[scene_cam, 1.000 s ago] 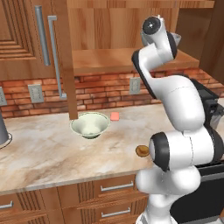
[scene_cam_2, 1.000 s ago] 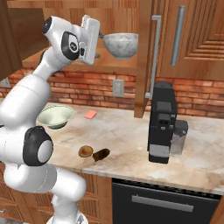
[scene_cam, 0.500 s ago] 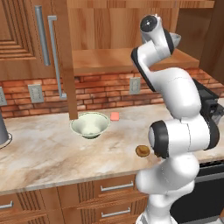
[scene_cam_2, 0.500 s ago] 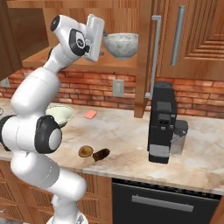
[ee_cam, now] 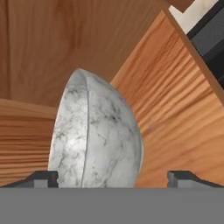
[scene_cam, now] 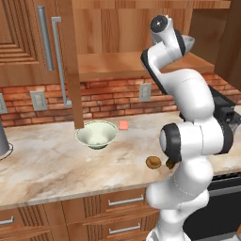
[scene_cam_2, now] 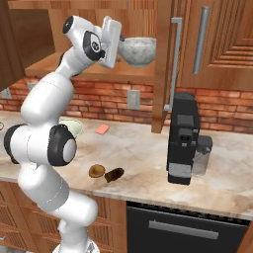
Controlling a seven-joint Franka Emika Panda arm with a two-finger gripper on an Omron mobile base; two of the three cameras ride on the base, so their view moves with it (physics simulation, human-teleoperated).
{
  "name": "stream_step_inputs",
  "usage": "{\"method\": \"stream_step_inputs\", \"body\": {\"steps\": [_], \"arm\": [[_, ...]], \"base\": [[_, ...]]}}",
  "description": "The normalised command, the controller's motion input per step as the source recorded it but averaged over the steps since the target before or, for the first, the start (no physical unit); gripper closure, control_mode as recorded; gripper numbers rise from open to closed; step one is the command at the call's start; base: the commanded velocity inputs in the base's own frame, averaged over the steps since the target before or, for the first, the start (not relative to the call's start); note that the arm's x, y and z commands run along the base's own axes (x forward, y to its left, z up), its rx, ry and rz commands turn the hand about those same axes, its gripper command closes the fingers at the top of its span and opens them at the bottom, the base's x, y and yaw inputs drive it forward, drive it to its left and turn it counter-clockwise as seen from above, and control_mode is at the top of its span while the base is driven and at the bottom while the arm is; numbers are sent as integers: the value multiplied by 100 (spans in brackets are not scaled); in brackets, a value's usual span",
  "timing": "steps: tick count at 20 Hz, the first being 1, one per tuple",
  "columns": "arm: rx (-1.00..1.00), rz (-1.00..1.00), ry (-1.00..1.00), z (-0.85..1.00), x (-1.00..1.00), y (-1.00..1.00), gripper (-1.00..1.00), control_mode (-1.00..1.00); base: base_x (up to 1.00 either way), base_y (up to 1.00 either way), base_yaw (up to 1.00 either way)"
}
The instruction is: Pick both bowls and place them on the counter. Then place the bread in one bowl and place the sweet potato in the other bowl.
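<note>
Hand view – grey bowl (ee_cam: pixel 98 135) between tool (ee_cam: pixel 113 178) tips, tool wide apart

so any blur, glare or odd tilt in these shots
Hand view: rolled sideways, so the grey bowl looks tipped on its rim, sharp, with soft shading. Right base view: a faint sheen on the counter, no hard glare. Left base view: even light, with slightly soft rendering.

White articulated arm (scene_cam: pixel 197 108), dark joints.
Glossy rounded white shells; black rings at joint seams; small dark fingertips (ee_cam: pixel 43 178) on pincer (ee_cam: pixel 118 178).
</note>
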Motion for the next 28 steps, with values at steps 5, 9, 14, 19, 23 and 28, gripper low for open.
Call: {"method": "stream_step_inputs", "body": {"steps": [5,9,14,19,23,28], "arm": [[-1,0,5,-8,22,-8,-100,-100],[-1,0,5,-9,29,-6,-100,-100],[-1,0,1,-7,22,0,-100,-100],[-1,0,0,-1,7,0,-100,-100],[0,0,0,-3,-5,0,100,-100],[0,0,0,-2,-21,-2,100,-100]], "base": [[0,0,0],[0,0,0],[0,0,0],[0,0,0],[0,0,0],[0,0,0]]}}
